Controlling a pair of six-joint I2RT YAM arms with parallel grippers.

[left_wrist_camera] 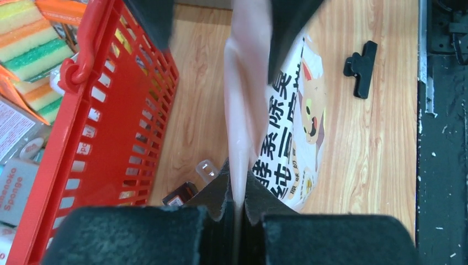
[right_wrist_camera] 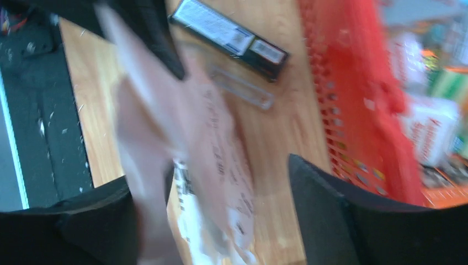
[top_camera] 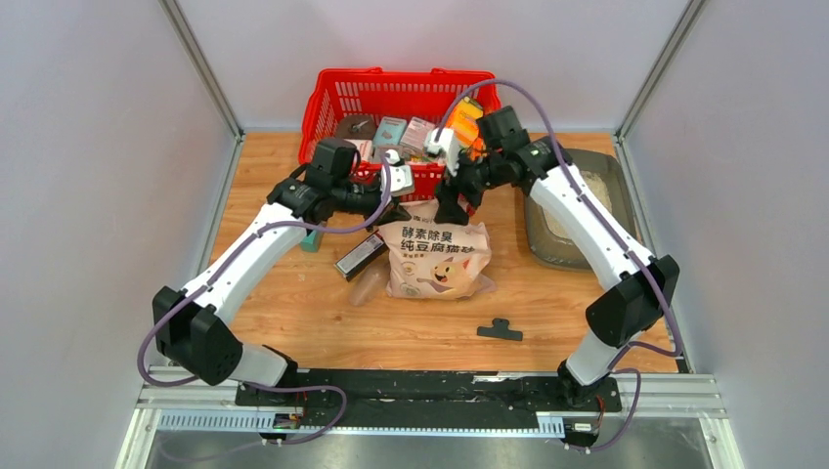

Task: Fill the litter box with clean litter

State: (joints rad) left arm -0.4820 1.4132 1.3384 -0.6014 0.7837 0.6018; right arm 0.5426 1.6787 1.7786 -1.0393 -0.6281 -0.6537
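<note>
Top view, bag: Your pinkish bag (top_camera: pixel 435 259) with the cartoon cat is lying in the middle of the wood table (top_camera: pixel 293 313). It is showing the words 酵素除臭 and 纯豆腐猫砂.
Top view, litter box: The grey litter box (top_camera: pixel 572 262) is sitting at the right side of the table, partly under your right arm and apart from the bag. Some pale clean litter (top_camera: pixel 598 188) is lying in it.
Top view, basket: The red basket (top_camera: pixel 327 98) is standing behind the bag, and small packs are filling it.
Top view, grippers: Your left gripper (top_camera: pixel 396 209) and right gripper (top_camera: pixel 452 206) are reaching down side by side at the bag's far edge.
Top view, clip: A black clip (top_camera: pixel 500 330) is lying near the bag's near side.
Left wrist view, jaws: Your left gripper (left_wrist_camera: pixel 237 201) is pinching the bag's (left_wrist_camera: pixel 287 127) thin pink top edge, with its jaws shut tight on it.
Left wrist view, writing: A pack (left_wrist_camera: pixel 14 187) in the basket is showing the word "Sponge". Striped sponges (left_wrist_camera: pixel 25 47) are lying beside it.
Right wrist view, jaws: This picture is blurry. Your right gripper (right_wrist_camera: pixel 226 176) is standing with its jaws wide apart. The bag's (right_wrist_camera: pixel 165 127) edge is hanging between them, and you cannot tell if it is touching a finger.
Right wrist view, writing: A black box (right_wrist_camera: pixel 229 33) is showing a white label, too blurry to read.
</note>
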